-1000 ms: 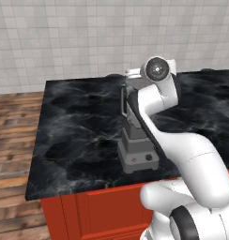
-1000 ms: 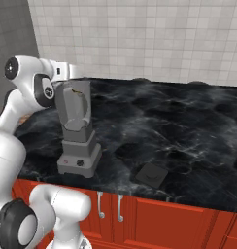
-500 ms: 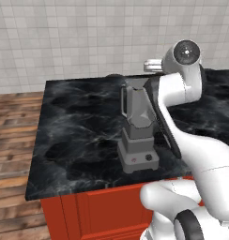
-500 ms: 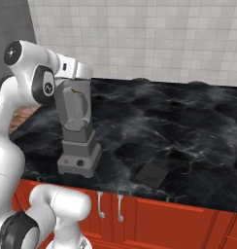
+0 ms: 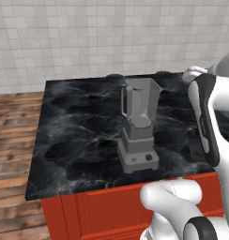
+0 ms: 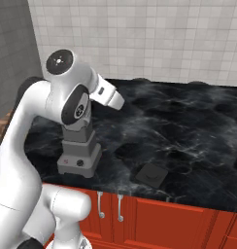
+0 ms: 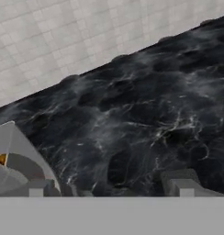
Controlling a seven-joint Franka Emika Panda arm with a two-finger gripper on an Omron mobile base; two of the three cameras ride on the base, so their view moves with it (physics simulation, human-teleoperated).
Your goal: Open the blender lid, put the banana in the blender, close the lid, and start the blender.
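The grey blender (image 5: 139, 123) stands on the black marble counter with its jar mouth uncovered. Its base (image 6: 79, 156) shows a red button, while my arm hides the jar in the right base view. The blender lid (image 6: 152, 176), a flat black square, lies on the counter near the front edge, right of the blender. In the hand view the jar's rim (image 7: 15, 151) is at the lower left, and a bit of orange banana (image 7: 0, 159) shows inside it. My gripper (image 7: 109, 190) is open and holds nothing. It hangs above the counter just right of the jar, and its hand (image 6: 110, 96) points right.
The counter (image 5: 79, 122) runs back to a tiled wall. Its left end drops to a wooden floor (image 5: 13, 126). Red cabinet fronts with handles (image 6: 119, 208) lie below the front edge. Dark round objects sit at the counter's back edge (image 5: 115, 76).
My arm has swung right, away from the top of the jar, and the hand now sits beside it. The jaws have spread slightly wider.
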